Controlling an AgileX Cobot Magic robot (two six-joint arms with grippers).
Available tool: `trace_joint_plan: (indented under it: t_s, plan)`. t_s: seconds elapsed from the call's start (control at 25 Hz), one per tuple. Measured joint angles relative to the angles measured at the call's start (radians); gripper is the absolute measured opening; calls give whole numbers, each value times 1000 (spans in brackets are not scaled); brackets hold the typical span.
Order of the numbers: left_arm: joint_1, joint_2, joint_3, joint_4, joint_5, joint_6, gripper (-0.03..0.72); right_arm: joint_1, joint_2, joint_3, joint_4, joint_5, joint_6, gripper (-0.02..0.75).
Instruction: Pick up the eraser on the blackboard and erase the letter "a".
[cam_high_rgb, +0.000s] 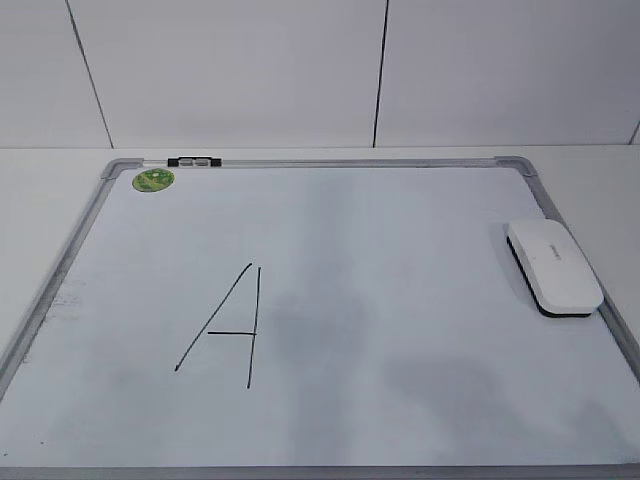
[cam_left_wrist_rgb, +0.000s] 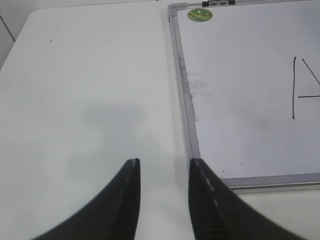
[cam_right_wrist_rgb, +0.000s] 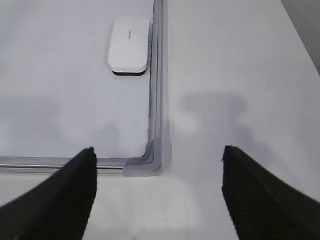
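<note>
The eraser (cam_high_rgb: 555, 267), a white rounded block with a dark underside, lies on the blackboard (cam_high_rgb: 400, 230) by its right frame; it also shows in the right wrist view (cam_right_wrist_rgb: 129, 45). A large angular capital "A" (cam_high_rgb: 228, 325) is drawn left of centre. No small lowercase "a" shows in any view. My left gripper (cam_left_wrist_rgb: 164, 161) is partly open and empty over the table, just left of the board's left frame (cam_left_wrist_rgb: 186, 100). My right gripper (cam_right_wrist_rgb: 159, 148) is wide open and empty above the board's near right corner (cam_right_wrist_rgb: 145, 165). Neither gripper shows in the exterior view.
A round green sticker (cam_high_rgb: 153, 180) sits at the board's far left corner, with a black clip (cam_high_rgb: 194, 161) on the top frame. Grey smudges (cam_left_wrist_rgb: 197, 85) mark the board by its left frame. White table (cam_left_wrist_rgb: 90, 90) surrounds the board; a white wall stands behind.
</note>
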Motion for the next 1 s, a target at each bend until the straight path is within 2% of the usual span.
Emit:
trace_joint_plan:
  t_s: [1.0]
  plan:
    - [5,0,0,0,0,0,245,-2,0,0,0,0,0,594]
